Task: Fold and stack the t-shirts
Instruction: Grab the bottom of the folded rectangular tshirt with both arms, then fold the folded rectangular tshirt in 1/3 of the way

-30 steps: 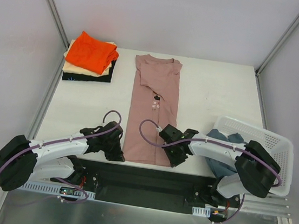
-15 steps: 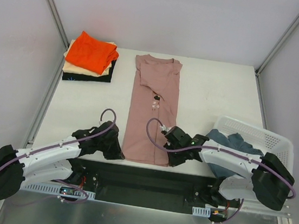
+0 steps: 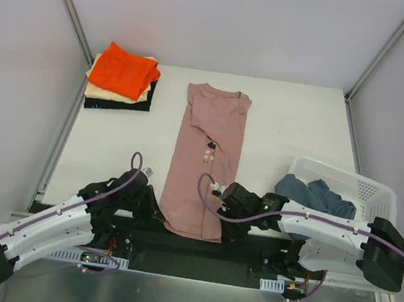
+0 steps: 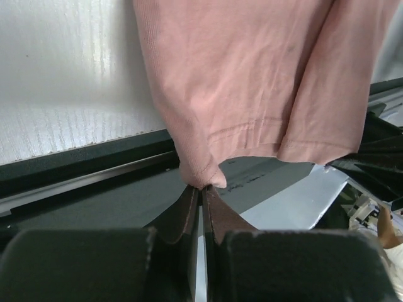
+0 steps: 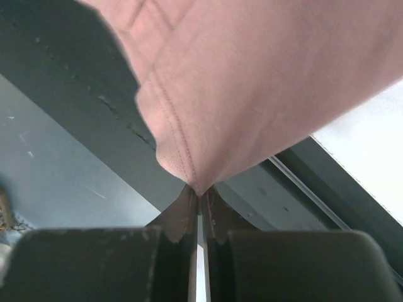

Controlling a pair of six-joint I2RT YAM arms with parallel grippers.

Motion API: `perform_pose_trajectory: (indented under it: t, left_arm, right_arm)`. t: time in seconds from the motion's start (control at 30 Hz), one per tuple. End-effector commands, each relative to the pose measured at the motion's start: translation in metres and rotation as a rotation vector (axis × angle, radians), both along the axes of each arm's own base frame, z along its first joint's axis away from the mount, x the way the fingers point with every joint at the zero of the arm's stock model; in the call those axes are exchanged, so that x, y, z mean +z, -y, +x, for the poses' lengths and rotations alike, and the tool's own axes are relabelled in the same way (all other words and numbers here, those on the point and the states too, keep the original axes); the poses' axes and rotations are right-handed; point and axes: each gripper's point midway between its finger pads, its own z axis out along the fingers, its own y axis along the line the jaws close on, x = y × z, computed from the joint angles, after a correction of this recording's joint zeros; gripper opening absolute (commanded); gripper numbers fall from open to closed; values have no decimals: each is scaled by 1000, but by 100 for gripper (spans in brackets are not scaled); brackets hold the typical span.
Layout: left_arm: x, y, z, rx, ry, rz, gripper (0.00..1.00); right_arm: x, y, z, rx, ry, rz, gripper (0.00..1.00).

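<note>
A dusty pink t-shirt point(image 3: 207, 159) lies lengthwise down the middle of the table, folded into a narrow strip, its hem hanging over the near edge. My left gripper point(image 3: 155, 216) is shut on the hem's left corner point(image 4: 201, 175). My right gripper point(image 3: 226, 230) is shut on the hem's right corner point(image 5: 196, 182). Both corners are pulled off the table edge toward the arm bases. At the back left sits a stack of folded t-shirts point(image 3: 121, 81), orange on top, cream and black beneath. A slate blue t-shirt point(image 3: 314, 194) lies crumpled in the basket.
A white mesh basket point(image 3: 368, 208) stands at the table's right near corner. A black rail point(image 3: 190, 245) runs along the near edge under both grippers. Metal frame posts point(image 3: 72, 10) rise at the back corners.
Both grippers have pulled back toward the bases with the pink hem, dragging the shirt nearer and slightly askew. The right gripper closed on its corner during this second.
</note>
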Motion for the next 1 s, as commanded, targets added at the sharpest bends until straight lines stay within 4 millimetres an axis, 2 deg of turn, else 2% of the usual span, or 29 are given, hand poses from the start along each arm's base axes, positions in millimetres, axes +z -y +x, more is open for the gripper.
perform_pose_trajectory:
  t: [0.0, 0.03, 0.07, 0.13, 0.17, 0.2, 0.27, 0.3, 0.4, 0.43, 0.6, 0.63, 0.7, 0.73, 0.93, 0.97]
  left_arm:
    - [26, 2, 13, -12, 101, -7, 0]
    - [30, 2, 18, -9, 130, 2, 0]
    - [38, 4, 26, -21, 170, 16, 0]
    - [40, -3, 46, 18, 249, 90, 0]
    - [46, -2, 57, 19, 286, 124, 0]
    - [48, -10, 75, 72, 345, 187, 0]
    - [58, -10, 95, 111, 394, 241, 0]
    - [67, -3, 107, 119, 438, 228, 0]
    - [80, 5, 135, 145, 511, 255, 0]
    - [82, 2, 149, 179, 524, 294, 0]
    - [85, -7, 190, 251, 493, 309, 0]
    - [87, -3, 200, 244, 502, 295, 0]
    - [90, -3, 214, 245, 510, 283, 0]
    - [94, -1, 223, 241, 526, 293, 0]
    - [99, 5, 267, 221, 527, 283, 0]
    - [98, 8, 271, 213, 520, 277, 0]
  right_arm:
    - [17, 3, 15, -26, 66, -37, 1]
    - [17, 6, 19, -28, 81, -63, 1]
    - [22, 3, 32, -46, 119, -58, 1]
    - [25, 0, 52, -98, 166, -66, 1]
    - [26, 2, 70, -155, 190, -73, 1]
    - [35, -5, 82, -181, 219, -50, 1]
    - [40, -9, 103, -209, 277, -50, 1]
    - [51, -15, 113, -204, 318, -34, 1]
    - [57, -16, 136, -227, 357, -45, 1]
    - [61, -18, 144, -240, 366, -46, 1]
    - [71, -14, 193, -352, 418, -73, 1]
    - [75, -14, 205, -370, 423, -75, 1]
    - [74, -14, 217, -382, 428, -92, 1]
    - [82, -11, 229, -401, 453, -95, 1]
    - [83, 6, 268, -456, 511, -191, 1]
    - [90, 5, 275, -466, 529, -189, 1]
